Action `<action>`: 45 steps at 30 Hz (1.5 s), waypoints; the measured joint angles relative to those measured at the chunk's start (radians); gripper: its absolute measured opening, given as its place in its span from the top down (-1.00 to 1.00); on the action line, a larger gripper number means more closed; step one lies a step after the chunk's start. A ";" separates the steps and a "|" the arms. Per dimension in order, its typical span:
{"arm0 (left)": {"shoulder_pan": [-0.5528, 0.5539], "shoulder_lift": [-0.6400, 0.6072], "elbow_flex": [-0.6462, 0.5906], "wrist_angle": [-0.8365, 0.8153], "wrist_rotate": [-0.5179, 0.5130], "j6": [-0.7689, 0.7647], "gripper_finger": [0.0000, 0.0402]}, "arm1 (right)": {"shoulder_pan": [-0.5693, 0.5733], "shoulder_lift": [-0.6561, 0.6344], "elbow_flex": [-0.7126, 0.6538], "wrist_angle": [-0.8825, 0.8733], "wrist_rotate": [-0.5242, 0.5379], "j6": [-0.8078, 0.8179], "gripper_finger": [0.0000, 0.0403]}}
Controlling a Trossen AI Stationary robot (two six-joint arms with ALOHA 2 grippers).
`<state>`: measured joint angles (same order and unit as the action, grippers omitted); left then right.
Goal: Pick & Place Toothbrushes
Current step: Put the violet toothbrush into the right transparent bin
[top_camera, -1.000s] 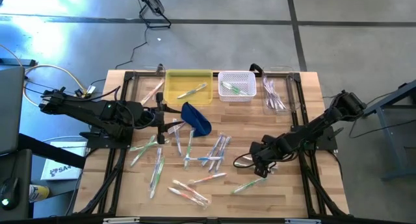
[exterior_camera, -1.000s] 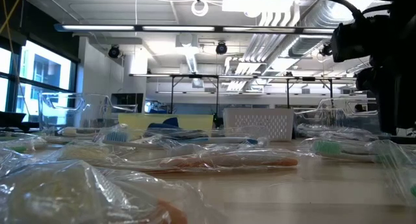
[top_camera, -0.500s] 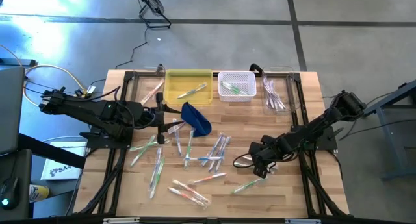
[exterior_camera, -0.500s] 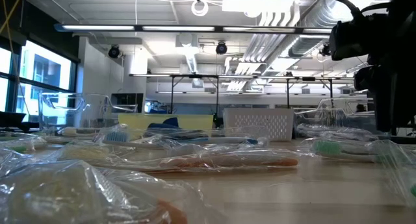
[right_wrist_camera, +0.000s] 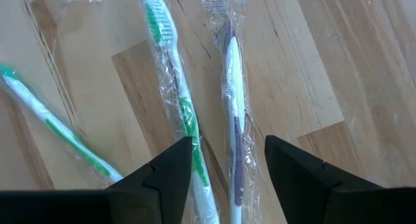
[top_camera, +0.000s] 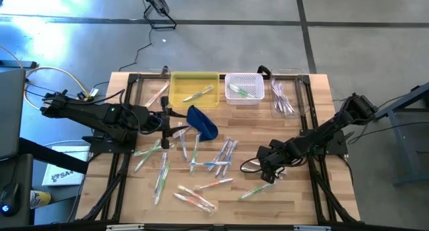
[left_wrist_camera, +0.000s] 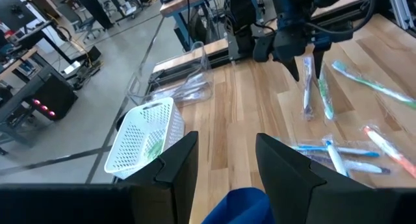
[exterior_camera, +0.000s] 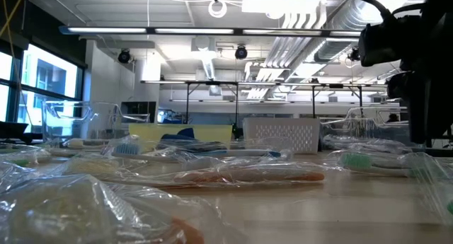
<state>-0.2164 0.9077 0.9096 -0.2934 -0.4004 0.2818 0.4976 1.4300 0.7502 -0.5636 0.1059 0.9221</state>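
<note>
Overhead, ceiling lights (exterior_camera: 216, 7) shine above the wooden table (top_camera: 295, 197).

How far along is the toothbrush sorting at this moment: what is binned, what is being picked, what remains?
Done: the yellow bin and the white basket each hold a toothbrush or so, and the clear tray has a few. In hand: nothing is held. The right gripper hovers open over a purple-handled wrapped toothbrush; the left gripper is open by the blue pouch. Left: most loose toothbrushes on the table.
</note>
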 joint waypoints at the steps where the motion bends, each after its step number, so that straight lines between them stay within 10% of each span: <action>1: 0.000 0.000 0.000 -0.002 0.000 0.000 0.26 | 0.000 0.000 0.000 0.001 0.000 0.010 0.07; 45: 0.000 0.000 0.000 -0.001 0.000 0.000 0.26 | 0.000 0.000 0.000 -0.024 0.053 -0.010 0.07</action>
<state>-0.2163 0.9077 0.9096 -0.2949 -0.4004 0.2821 0.4973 1.4300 0.7506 -0.5880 0.1585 0.9123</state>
